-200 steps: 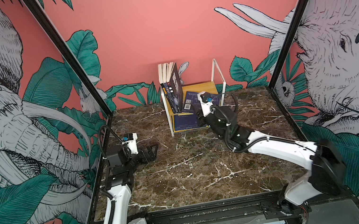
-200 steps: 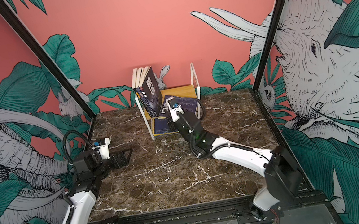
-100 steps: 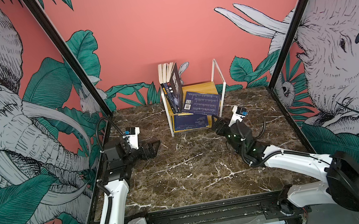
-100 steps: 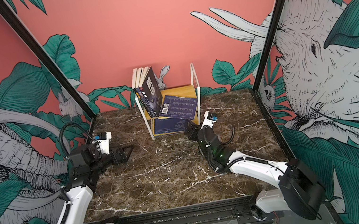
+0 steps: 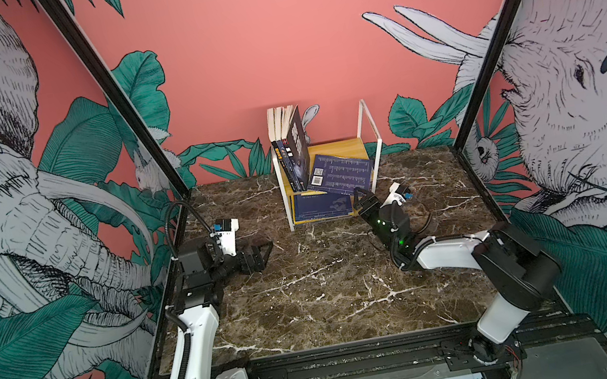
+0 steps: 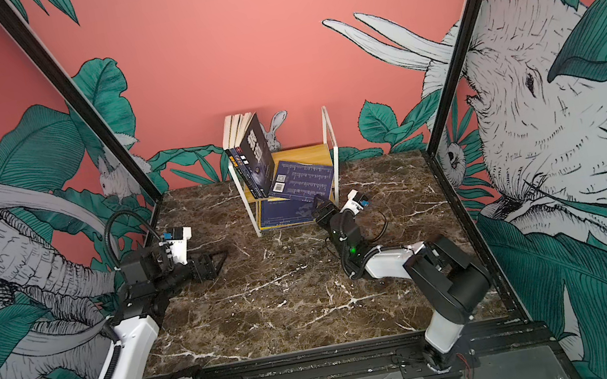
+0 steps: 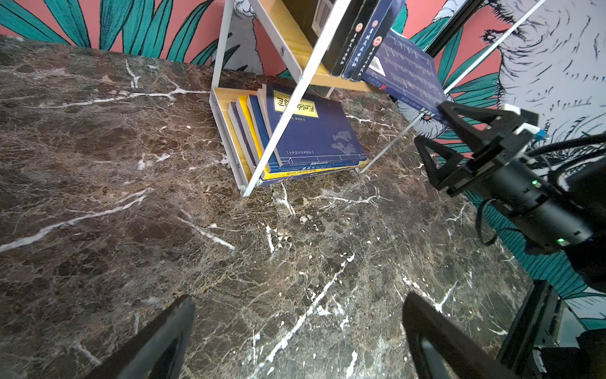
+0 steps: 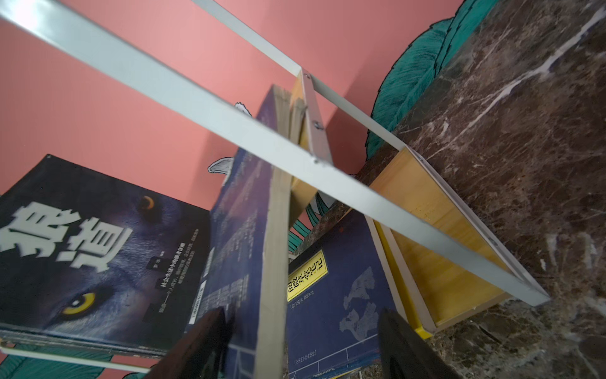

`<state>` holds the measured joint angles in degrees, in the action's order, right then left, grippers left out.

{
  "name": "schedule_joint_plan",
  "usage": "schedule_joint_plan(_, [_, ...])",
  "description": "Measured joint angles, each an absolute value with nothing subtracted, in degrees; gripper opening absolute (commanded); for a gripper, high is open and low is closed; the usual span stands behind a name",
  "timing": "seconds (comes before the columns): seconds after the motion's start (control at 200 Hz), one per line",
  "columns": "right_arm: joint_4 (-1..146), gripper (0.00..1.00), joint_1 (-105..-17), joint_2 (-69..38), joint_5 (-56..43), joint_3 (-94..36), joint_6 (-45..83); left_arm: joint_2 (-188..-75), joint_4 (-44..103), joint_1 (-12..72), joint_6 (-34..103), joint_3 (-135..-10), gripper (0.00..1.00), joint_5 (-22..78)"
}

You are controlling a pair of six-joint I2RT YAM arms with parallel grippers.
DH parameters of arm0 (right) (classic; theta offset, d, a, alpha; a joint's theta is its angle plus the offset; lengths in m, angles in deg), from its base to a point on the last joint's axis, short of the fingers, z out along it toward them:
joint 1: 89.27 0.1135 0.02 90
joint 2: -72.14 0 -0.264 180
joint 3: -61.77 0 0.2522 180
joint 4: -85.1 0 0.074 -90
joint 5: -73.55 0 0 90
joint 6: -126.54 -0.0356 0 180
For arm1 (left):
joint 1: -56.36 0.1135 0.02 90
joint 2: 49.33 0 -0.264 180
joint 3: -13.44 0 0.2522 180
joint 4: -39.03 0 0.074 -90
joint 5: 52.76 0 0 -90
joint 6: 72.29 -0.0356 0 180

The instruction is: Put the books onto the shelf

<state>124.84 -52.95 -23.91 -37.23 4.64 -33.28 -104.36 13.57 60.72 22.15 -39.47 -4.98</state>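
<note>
The shelf stands at the back middle of the marble table. On its top board several books stand upright at the left, the outer one dark with big white characters. A navy book leans tilted beside them, its lower edge overhanging the front. More navy and yellow books lie stacked on the lower board. My right gripper is open at the shelf's front right, and the leaning book's page edge lies between its fingers. My left gripper hovers open and empty at the left.
White frame bars of the shelf cross close in front of the right wrist camera. Black corner posts and the printed side walls close in the table. The left arm's cable loops up by the left wall.
My right gripper let go of the leaning book on the top board, opened, and drew back down to the shelf's front right. The left gripper shifted slightly forward.
</note>
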Motion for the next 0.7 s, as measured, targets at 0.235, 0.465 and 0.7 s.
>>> schedule_joint_plan(0.235, [128.1,0.19,-53.8,-24.7,-36.5,2.7,-34.0,-103.9,13.6,60.5,22.1,-39.2,0.99,-5.0])
schedule_joint_plan(0.465, [131.3,0.0,-54.6,-22.1,-35.0,2.3,-36.5,-103.9,13.6,60.2,22.1,-39.0,0.99,-5.0])
schedule_joint_plan(0.7, [118.8,0.0,-54.8,-12.6,-34.6,2.2,-31.3,-103.2,13.6,60.2,22.1,-38.6,0.99,-5.0])
